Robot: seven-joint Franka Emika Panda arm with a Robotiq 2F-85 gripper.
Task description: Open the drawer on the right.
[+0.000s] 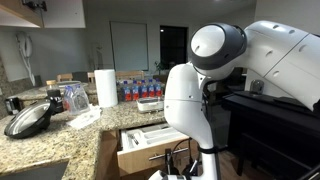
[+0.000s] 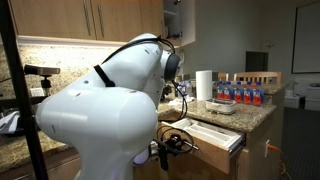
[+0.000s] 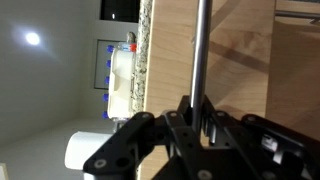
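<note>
The drawer (image 1: 140, 148) sits low in the middle of an exterior view, just under the stone tabletop (image 1: 60, 140). It is pulled out part of the way. Its white inside and the tray (image 1: 150, 135) can be seen from above.

In the wrist view the silver handle (image 3: 200, 50) runs straight up the middle of the picture. The tan wood front (image 3: 240, 60) is on both sides of it. The fingers (image 3: 185, 118) come in at the bottom of that picture. They are closed tight on the handle, with the bar between them.

The big white robot arm (image 1: 215, 50) fills the middle and right of the exterior view and bends down to the front of the drawer. A paper roll (image 1: 105, 87) and a row of bottles (image 1: 140, 90) stand on the tabletop, above the drawer in the picture and well apart from it.

I think the step in hand is the pull. The handle is grabbed and the drawer looks only partly open, so the job seems only partly done. If it must come out more, the next move calls for a slow, straight pull away from the cupboard. The pull should stay level so the drawer does not stick. After that the fingers need to open and back off without bumping the front.
</note>
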